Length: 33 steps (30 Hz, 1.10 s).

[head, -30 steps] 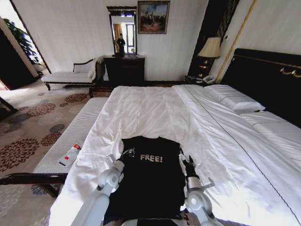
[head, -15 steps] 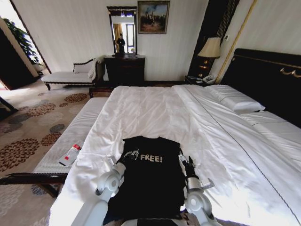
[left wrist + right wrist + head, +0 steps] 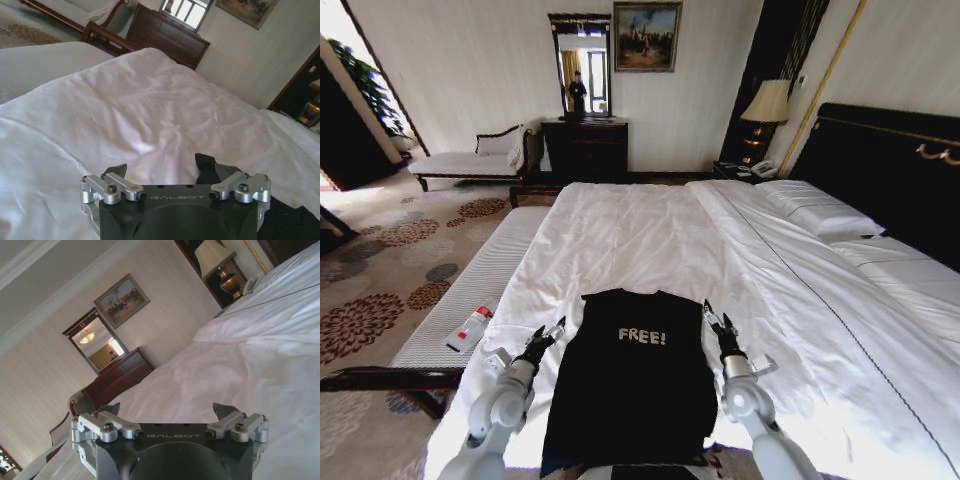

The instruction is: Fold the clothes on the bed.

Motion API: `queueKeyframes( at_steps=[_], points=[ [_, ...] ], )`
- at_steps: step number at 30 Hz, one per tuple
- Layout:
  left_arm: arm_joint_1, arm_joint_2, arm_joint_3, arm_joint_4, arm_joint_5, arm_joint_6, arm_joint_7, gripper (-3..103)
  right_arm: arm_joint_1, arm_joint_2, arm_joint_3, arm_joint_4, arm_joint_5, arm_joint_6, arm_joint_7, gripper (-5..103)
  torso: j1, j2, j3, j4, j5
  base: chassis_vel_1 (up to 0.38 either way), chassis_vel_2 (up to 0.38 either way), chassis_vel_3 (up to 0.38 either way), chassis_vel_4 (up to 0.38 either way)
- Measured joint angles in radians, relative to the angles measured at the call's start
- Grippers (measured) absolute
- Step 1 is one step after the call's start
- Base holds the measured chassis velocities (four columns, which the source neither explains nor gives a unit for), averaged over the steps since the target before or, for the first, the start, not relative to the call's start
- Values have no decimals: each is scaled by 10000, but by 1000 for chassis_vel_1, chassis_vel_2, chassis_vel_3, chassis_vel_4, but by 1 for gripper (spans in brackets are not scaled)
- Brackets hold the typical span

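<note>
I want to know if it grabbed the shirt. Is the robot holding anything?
No. The left gripper and right gripper are open beside the shirt, holding nothing.

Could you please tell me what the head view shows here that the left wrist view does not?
The head view alone shows the T-shirt's white FREE! lettering, the right gripper open beside the shirt, and a bench. The left wrist view alone shows the open left gripper close up. Both show the bed and dresser.
</note>
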Motion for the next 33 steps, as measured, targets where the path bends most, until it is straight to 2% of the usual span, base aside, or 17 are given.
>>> queueKeyframes(
  at_steps=[2,3,5,7,11,13,19,33],
  points=[
    [-12,-107,6,-89,-12,-8,-137,100,651,-608,-198,-1238,686,-149,-1324,100,0,0,0,1,2,0,0,0,0],
    [-12,-107,6,-89,-12,-8,-137,100,651,-608,-198,-1238,686,-149,-1324,100,0,0,0,1,2,0,0,0,0],
    [-35,-130,45,-182,-18,2,-246,100,1017,-947,-338,-1942,1012,-359,-2151,100,0,0,1,9,6,0,0,0,0],
    [-36,-103,40,-325,-47,21,-334,100,1270,-1250,-554,-2279,1247,-885,-2562,100,2,-1,1,0,2,0,0,0,0],
    [56,-88,-110,-486,-129,30,-421,100,1504,-1347,-781,-2284,1587,-1488,-2420,100,1,0,0,3,3,0,0,0,0],
    [227,-106,-337,-658,-215,34,-503,100,1809,-1321,-986,-2187,2079,-2093,-1887,100,-1,0,0,8,3,0,0,0,0],
    [446,-138,-676,-918,-255,34,-648,100,2146,-1273,-1287,-2183,2483,-2863,-1479,100,0,-1,1,4,1,0,0,0,0],
    [692,-157,-891,-1159,-338,38,-809,100,2731,-939,-1692,-3288,1817,-2861,-1166,100,-1,0,0,4,1,0,0,0,0]
  ],
)
